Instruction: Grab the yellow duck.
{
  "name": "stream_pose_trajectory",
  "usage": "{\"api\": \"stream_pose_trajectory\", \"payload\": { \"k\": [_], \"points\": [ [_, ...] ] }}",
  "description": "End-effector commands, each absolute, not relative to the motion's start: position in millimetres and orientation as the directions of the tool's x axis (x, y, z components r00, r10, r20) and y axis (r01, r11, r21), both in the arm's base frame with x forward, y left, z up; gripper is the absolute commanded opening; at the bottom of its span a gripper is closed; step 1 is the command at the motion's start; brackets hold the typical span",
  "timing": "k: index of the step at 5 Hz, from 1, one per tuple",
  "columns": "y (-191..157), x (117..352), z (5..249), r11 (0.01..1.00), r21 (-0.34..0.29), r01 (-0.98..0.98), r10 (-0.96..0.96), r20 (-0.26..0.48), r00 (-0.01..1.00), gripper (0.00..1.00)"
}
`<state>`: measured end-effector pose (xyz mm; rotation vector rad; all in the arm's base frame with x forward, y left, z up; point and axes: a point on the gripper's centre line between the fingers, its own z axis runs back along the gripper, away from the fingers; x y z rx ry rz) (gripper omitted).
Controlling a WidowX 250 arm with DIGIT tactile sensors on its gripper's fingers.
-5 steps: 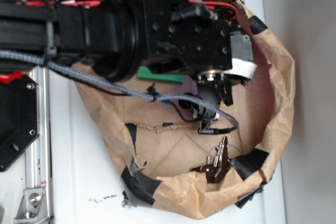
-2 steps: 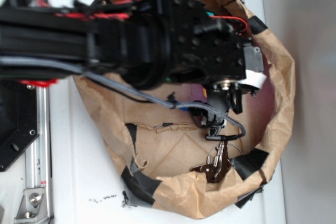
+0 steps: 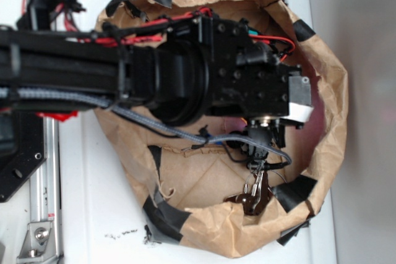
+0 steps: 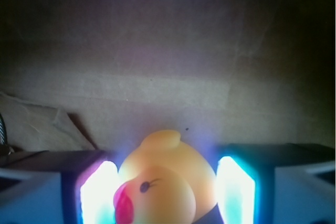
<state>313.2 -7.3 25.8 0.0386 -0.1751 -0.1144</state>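
The yellow duck [image 4: 167, 179], with a red beak and a dark eye, fills the bottom middle of the wrist view. It lies deep between my gripper's [image 4: 167, 192] two glowing pads [image 4: 98, 192], which stand close on either side of it. The jaws look open around it, and a thin dark gap shows by the right pad. Beyond it is brown paper. In the exterior view the gripper [image 3: 257, 164] is down inside the brown paper bag [image 3: 328, 115], and the arm hides the duck.
A bunch of metal keys [image 3: 252, 197] lies on the bag floor just in front of the gripper. Black tape patches [image 3: 296, 190] sit on the bag rim. A grey cable [image 3: 161, 127] hangs from the arm across the bag. The bag walls stand close around the wrist.
The arm has swung further into the bag and lower. The gripper has shifted toward the keys. A green block seen under the wrist one second ago is now covered.
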Motion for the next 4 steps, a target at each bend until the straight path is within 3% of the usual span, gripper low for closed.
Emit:
{"api": "stream_pose_trajectory", "payload": {
  "k": [1,2,3,4],
  "points": [
    [-3,303,116,0.996,0.048,0.078,-0.089,0.315,0.945,0.00],
    [3,293,162,1.000,0.010,0.022,-0.024,0.271,0.962,0.00],
    [-1,281,162,1.000,-0.024,-0.017,0.020,0.125,0.992,0.00],
    [-7,276,158,1.000,0.013,0.007,-0.009,0.135,0.991,0.00]
  ]
}}
